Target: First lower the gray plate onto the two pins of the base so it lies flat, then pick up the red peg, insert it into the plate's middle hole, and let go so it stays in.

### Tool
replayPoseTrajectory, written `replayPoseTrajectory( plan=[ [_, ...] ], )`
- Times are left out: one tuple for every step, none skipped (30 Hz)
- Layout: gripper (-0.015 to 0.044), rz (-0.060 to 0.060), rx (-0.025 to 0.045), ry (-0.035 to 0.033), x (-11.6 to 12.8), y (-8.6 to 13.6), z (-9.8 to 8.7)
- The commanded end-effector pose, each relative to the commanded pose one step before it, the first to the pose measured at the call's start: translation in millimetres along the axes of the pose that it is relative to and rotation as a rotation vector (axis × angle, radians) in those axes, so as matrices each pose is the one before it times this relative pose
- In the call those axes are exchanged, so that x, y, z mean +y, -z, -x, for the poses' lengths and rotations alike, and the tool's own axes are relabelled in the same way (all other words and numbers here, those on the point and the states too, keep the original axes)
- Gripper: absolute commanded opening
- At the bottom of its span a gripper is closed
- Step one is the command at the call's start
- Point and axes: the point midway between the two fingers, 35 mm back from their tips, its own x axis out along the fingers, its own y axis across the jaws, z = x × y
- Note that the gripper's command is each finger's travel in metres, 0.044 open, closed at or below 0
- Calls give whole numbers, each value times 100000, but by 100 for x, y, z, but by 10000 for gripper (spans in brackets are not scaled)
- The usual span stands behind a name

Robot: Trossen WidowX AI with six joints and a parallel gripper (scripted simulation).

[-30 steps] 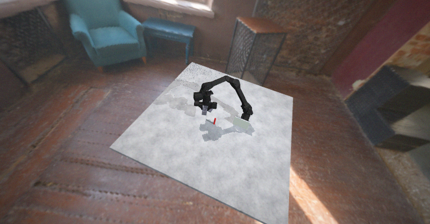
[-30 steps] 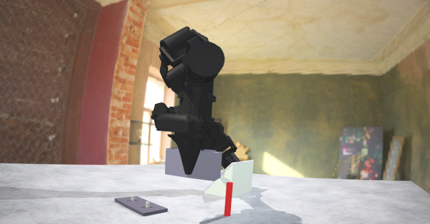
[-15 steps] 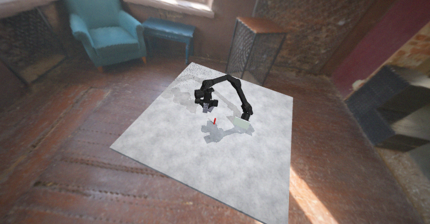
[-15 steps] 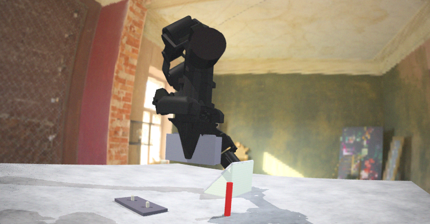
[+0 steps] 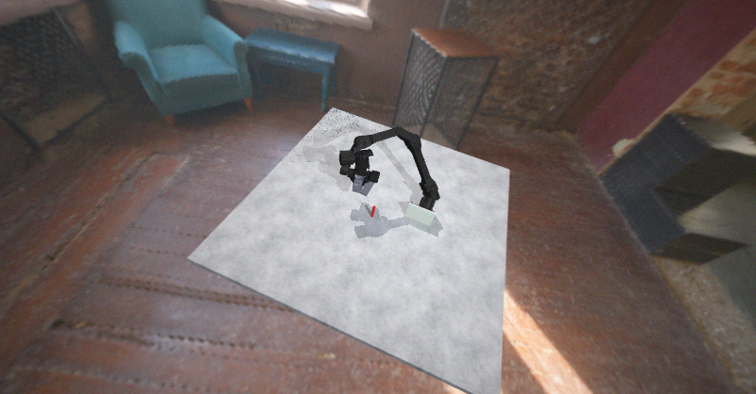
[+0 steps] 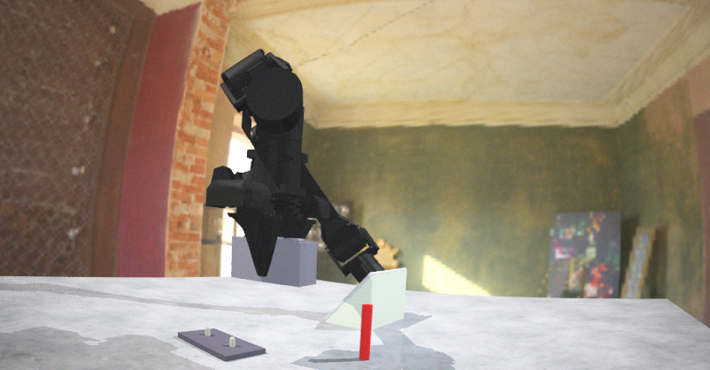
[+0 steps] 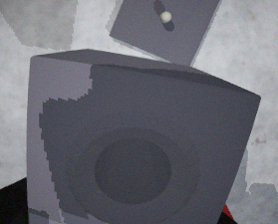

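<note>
My gripper is shut on the gray plate, a thick block held in the air above the table. Its round middle hole faces the wrist camera. The flat dark base lies on the table, below and to the front left of the plate in the exterior view. Its two pale pins stand bare; the wrist view shows one pin. The red peg stands upright, apart from the base, and peeks out beside the plate in the wrist view.
A pale green wedge-shaped block stands behind the red peg in the exterior view, in front of the arm's foot. The arm reaches over from behind it. All stand on the light gray table top.
</note>
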Motion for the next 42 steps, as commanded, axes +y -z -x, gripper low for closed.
replayPoseTrajectory(
  plan=[
    [0, -2147, -306, 137, -195, -1331, -732],
    [0, -587, 27, -34, -4, -287, -151],
    [0, -589, 22, -33, -6, -287, -151],
    [0, -590, 17, -32, -8, -287, -152],
    [0, -592, 12, -30, -10, -287, -152],
    [0, -593, 6, -29, -12, -286, -153],
    [0, -594, 1, -28, -14, -286, -153],
    [0, -596, -4, -26, -16, -286, -153],
    [0, -597, -10, -25, -17, -285, -154],
    [0, -598, -15, -23, -19, -285, -154],
    [0, -600, -20, -22, -21, -285, -154],
    [0, -601, -25, -20, -23, -284, -155],
    [0, -602, -31, -19, -25, -284, -155],
    [0, -603, -36, -17, -27, -284, -155],
    [0, -604, -41, -16, -28, -283, -155],
    [0, -605, -46, -14, -30, -283, -156],
    [0, -607, -51, -12, -32, -283, -156],
    [0, -608, -57, -11, -34, -282, -156],
    [0, -608, -62, -9, -36, -281, -156],
    [0, -610, -67, -7, -37, -281, -157],
    [0, -611, -72, -6, -39, -281, -157],
    [0, -611, -77, -4, -41, -281, -157],
    [0, -612, -83, -2, -43, -280, -157],
    [0, -613, -88, -1, -45, -280, -157],
    [0, -614, -93, 1, -46, -279, -158],
    [0, -615, -98, 3, -48, -279, -158],
    [0, -615, -103, 5, -50, -278, -158],
    [0, -616, -109, 7, -52, -278, -158],
    [0, -616, -113, 8, -53, -278, -158],
    [0, -617, -119, 10, -54, -278, -158],
    [0, -618, -124, 12, -56, -277, -158],
    [0, -619, -129, 14, -58, -277, -158],
    [0, -619, -134, 16, -60, -276, -158],
    [0, -504, -113, 14, -50, -225, -129],
    [0, -303, -69, 9, -30, -135, -77],
    [0, -101, -23, 3, -10, -45, -26],
    [0, 0, 0, 0, 0, 0, 0],
    [0, 0, -1, 0, -2, -7, -13],
    [0, 0, 0, 0, 0, 0, 0],
    [0, 0, 0, 0, 0, 0, 0],
    [0, 0, 0, 0, 0, 0, 0],
    [0, 0, 0, 0, 0, 0, 0]
  ],
)
